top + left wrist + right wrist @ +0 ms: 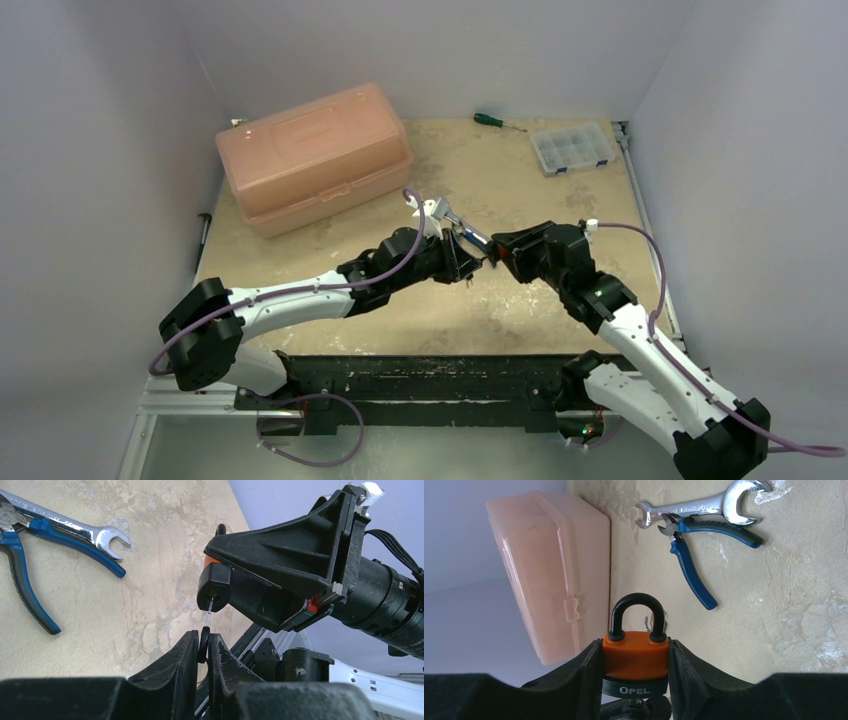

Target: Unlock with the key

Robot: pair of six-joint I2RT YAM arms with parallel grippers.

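My right gripper point(636, 652) is shut on an orange padlock point(635, 655) with a black base marked OPEL. Its black shackle point(636, 611) sits closed in the body. My left gripper point(202, 642) is shut on the black head of a key point(203, 641). The key's metal blade point(209, 611) runs up into the keyhole in the padlock's black underside point(214, 587). In the top view the two grippers meet at the table's middle, left gripper point(462, 255) against right gripper point(497, 250), both raised above the table.
A silver wrench point(696, 507) and blue-handled pliers point(691, 565) lie on the table behind the grippers. A peach plastic box point(312, 155) stands at the back left. A clear parts organizer point(572, 148) and a green screwdriver point(492, 121) lie at the back right.
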